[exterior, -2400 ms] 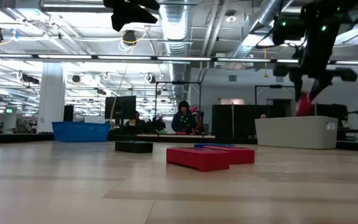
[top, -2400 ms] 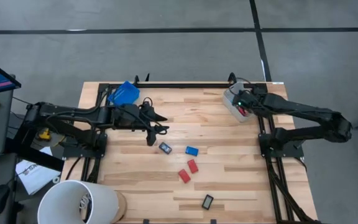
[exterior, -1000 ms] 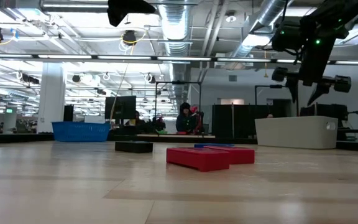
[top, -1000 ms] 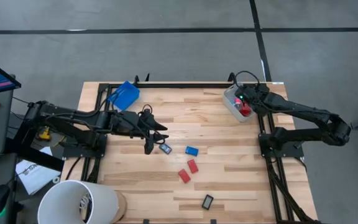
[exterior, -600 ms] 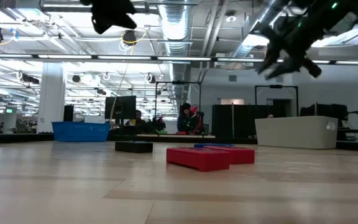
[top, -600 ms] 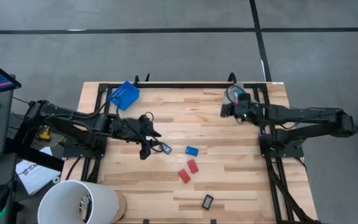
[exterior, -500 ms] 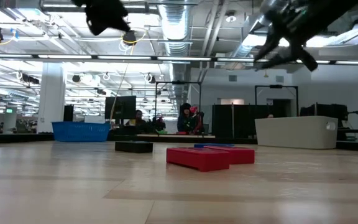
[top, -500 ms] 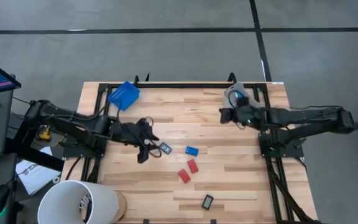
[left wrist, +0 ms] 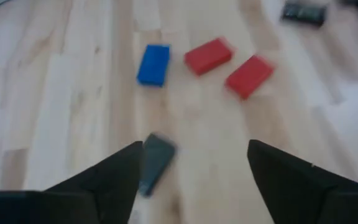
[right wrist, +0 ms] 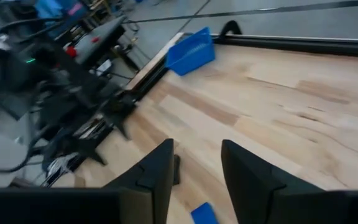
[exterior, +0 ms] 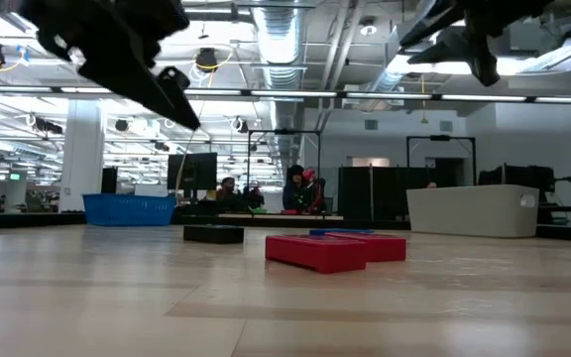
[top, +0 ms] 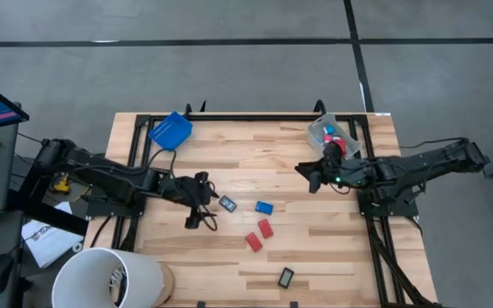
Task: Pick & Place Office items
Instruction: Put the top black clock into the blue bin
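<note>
since the blue tray point(top: 170, 130) sits at the table's point(top: 332, 257) far left corner, the left gripper point(top: 202, 211) hangs out mid-table, jaws spread wide, seemingly lining up on the black piece point(top: 228, 204) lying just beside it. the blue block point(top: 264, 207) and two red blocks point(top: 259, 234) lie toward the middle, another black piece point(top: 286, 276) near the front edge. the right gripper point(top: 307, 175) looks pinched nearly shut and empty, near the bin point(top: 318, 132) at the far right corner, where a red piece point(top: 333, 148) already rests.
</note>
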Available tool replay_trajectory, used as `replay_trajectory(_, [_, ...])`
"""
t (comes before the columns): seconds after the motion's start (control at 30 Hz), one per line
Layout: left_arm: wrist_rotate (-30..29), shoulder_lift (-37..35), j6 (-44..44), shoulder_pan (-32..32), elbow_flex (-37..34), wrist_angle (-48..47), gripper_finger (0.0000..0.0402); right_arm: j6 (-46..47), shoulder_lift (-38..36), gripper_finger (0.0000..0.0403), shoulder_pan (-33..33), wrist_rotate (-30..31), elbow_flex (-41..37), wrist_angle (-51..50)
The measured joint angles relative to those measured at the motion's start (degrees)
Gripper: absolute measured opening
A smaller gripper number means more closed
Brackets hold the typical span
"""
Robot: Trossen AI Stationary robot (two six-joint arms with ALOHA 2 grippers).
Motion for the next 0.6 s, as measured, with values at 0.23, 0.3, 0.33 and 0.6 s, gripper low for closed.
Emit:
replay_trajectory(0.23, [7.94, 7.68, 9.05, 6.02, -1.13, 4.42, 0.0313, -0.86, 0.0, 0.0182, 2.94, 0.04, 0.0, 2.44])
replay_trajectory(0.3, [9.05, 10.45, 11.42, 7.41, -1.13, 4.32, 0.0309, -0.86, 0.0, 0.0196, 3.47, 0.01, 0.0, 3.45])
replay_trajectory(0.33, [9.06, 11.74, 12.33, 8.02, -1.15, 4.22, 0.0306, -0.88, 0.0, 0.0202, 3.75, 0.02, 0.0, 4.05])
replay_trajectory(0.6, [9.54, 17.9, 20.86, 11.26, -1.13, 8.89, 0.029, -3.65, 0.0, 0.0213, 6.21, 0.02, 0.0, 10.48])
